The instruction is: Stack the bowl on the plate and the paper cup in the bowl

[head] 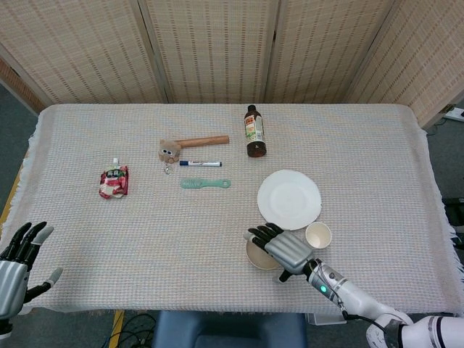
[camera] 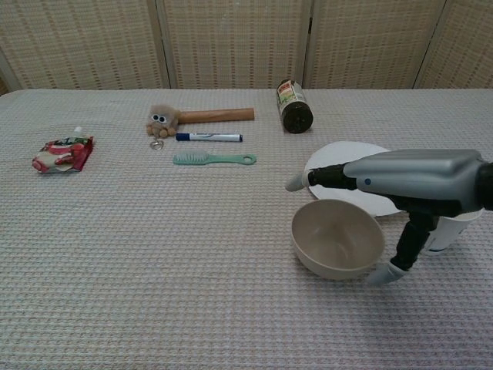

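The beige bowl (head: 256, 257) (camera: 336, 239) stands on the cloth just in front of the white plate (head: 289, 197) (camera: 339, 158). The paper cup (head: 318, 235) (camera: 451, 231) stands to the bowl's right, partly hidden in the chest view. My right hand (head: 283, 248) (camera: 412, 183) hovers over the bowl, fingers spread forward and thumb hanging down at the bowl's right side; it holds nothing. My left hand (head: 16, 270) is open at the near left table edge, far from these objects.
Further back lie a dark bottle (head: 253, 132), a wooden hammer with a plush toy (head: 190, 144), a marker (head: 201, 163) and a green comb (head: 205, 183). A red snack pouch (head: 114, 181) lies at the left.
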Controlling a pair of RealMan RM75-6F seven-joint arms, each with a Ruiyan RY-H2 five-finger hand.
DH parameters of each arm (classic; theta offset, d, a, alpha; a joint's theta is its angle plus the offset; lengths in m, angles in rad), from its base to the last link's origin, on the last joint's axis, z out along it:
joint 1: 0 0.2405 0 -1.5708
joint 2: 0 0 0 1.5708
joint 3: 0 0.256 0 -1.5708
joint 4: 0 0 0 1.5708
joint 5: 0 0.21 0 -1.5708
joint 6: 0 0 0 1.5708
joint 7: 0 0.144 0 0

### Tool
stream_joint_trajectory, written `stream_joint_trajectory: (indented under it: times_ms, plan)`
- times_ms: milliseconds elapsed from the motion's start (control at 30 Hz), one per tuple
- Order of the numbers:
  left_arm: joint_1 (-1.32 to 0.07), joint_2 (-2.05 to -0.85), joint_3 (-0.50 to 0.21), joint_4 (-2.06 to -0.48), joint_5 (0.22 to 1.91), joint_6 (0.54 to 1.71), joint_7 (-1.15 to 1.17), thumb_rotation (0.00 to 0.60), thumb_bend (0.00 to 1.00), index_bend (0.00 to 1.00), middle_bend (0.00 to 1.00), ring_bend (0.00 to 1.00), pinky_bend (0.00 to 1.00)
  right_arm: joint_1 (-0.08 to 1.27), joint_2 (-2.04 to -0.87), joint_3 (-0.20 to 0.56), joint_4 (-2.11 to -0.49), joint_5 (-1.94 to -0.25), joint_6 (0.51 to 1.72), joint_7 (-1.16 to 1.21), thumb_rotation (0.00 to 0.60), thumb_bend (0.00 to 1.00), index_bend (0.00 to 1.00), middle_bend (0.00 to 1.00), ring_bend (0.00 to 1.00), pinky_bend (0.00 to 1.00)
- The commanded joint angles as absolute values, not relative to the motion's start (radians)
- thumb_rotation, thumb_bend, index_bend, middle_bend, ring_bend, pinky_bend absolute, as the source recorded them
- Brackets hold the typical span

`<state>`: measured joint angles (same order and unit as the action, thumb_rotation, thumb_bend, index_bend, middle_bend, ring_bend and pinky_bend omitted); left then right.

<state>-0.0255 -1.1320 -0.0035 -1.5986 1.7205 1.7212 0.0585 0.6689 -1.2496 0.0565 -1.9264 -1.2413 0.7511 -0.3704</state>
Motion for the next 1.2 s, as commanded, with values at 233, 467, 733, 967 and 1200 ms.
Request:
stream_joint_trajectory:
  times_ms: [233,467,733,967,1200]
  plan:
    - [-0.012,-1.118,-0.007,-1.601,1.721,1.743,0.032,0.600,0.26,0.16,0.16,0.11,0.45,0.707,-1.316,0.045,-1.880,-1.170,0.765,-0.414,0.600,0.00,0.00,0.00,0.00,0.00]
    - [-0.006,-1.114,-0.009,-1.604,1.723,1.751,0.029,0.600,0.26,0.16,0.16,0.11,0.45,0.726,-1.345,0.042,-1.839,-1.131,0.771,-0.414,0.600,0.00,0.00,0.00,0.00,0.00]
    - [0.002,-1.107,-0.014,-1.606,1.721,1.764,0.013,0.600,0.26,0.16,0.16,0.11,0.45,0.761,-1.373,0.043,-1.806,-1.086,0.757,-0.418,0.600,0.01,0.00,0.00,0.00,0.00]
    - [0.012,-1.107,-0.021,-1.603,1.723,1.789,0.011,0.600,0.26,0.16,0.16,0.11,0.45,0.788,-1.397,0.033,-1.777,-1.050,0.754,-0.437,0.600,0.07,0.00,0.00,0.00,0.00]
    - [0.018,-1.110,-0.028,-1.600,1.724,1.801,0.011,0.600,0.26,0.16,0.16,0.11,0.45,0.798,-1.414,0.024,-1.772,-1.029,0.785,-0.462,0.600,0.17,0.00,0.03,0.15,0.16]
